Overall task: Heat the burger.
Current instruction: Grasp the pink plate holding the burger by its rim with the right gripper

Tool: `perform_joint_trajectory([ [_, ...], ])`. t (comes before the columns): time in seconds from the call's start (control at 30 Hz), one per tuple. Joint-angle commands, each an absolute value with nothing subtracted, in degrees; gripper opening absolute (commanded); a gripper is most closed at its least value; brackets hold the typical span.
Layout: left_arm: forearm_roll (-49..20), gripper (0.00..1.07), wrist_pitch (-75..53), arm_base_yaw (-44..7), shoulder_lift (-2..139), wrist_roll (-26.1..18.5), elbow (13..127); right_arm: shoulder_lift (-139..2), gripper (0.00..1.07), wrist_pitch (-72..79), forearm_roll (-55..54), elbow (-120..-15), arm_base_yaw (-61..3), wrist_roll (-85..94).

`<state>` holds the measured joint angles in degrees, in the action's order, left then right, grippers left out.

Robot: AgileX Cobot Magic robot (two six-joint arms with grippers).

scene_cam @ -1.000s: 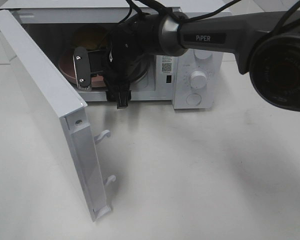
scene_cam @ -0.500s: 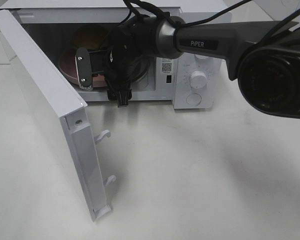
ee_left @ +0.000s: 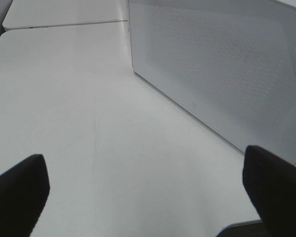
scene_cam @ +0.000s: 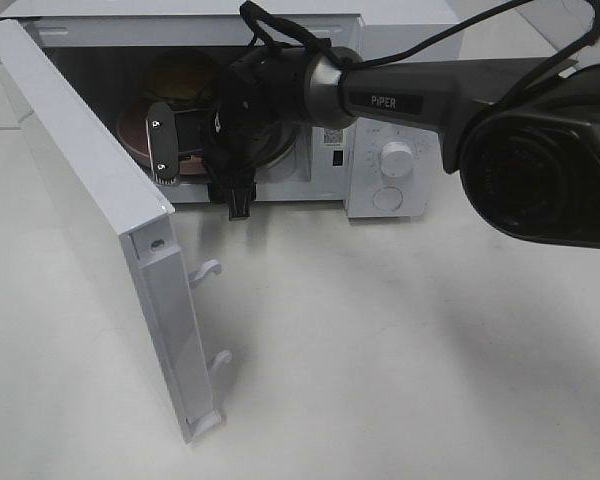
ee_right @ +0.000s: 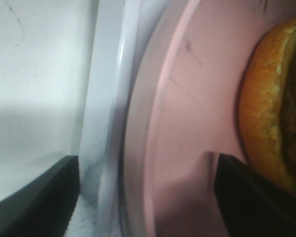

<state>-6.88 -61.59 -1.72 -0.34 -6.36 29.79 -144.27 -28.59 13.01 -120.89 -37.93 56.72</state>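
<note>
Microwave (scene_cam: 380, 60) is sitting on the white table (scene_cam: 400, 340) with its door (scene_cam: 90, 210) swinging wide open toward the left. Inside the cavity a pink plate (ee_right: 182, 128) is carrying the burger (ee_right: 271, 103); from the high view the burger (scene_cam: 180, 75) is showing at the back, behind the arm. Right claw (scene_cam: 185, 145) is reaching into the opening with its jaws spread on either side of the plate's rim, not pinching anything as far as the wrist view is showing. Left claw (ee_left: 148, 192) is hanging over bare table beside the door's perforated outer face (ee_left: 222, 69), fingers (ee_left: 19, 192) spread wide and holding nothing. Knob (scene_cam: 396, 158) on the control panel is facing forward.
</note>
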Motion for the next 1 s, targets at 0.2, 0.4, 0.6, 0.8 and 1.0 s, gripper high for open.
perform_joint_trajectory([
  [0.2, -7.2, 1.0, -61.4, -1.4, -0.7, -6.1, 29.7, -144.4, 0.38, -24.4, 10.2, -121.2, -38.3, 52.4],
  [0.4, -7.2, 1.0, -61.4, -1.4, -0.7, -6.1, 29.7, -144.4, 0.17, -20.3, 9.2, -121.2, -38.3, 47.4],
  [0.6, -7.2, 1.0, -61.4, -1.4, -0.7, -6.1, 29.7, -144.4, 0.0, -19.0, 9.3, -121.2, -38.4, 47.6],
  [0.8, -7.2, 1.0, -61.4, -1.4, -0.7, -6.1, 29.7, -144.4, 0.0, -20.6, 9.2, -121.2, -38.4, 49.4],
  [1.0, -7.2, 1.0, -61.4, -1.4, -0.7, -6.1, 29.7, -144.4, 0.0, -22.5, 9.5, -121.2, -38.4, 50.1],
])
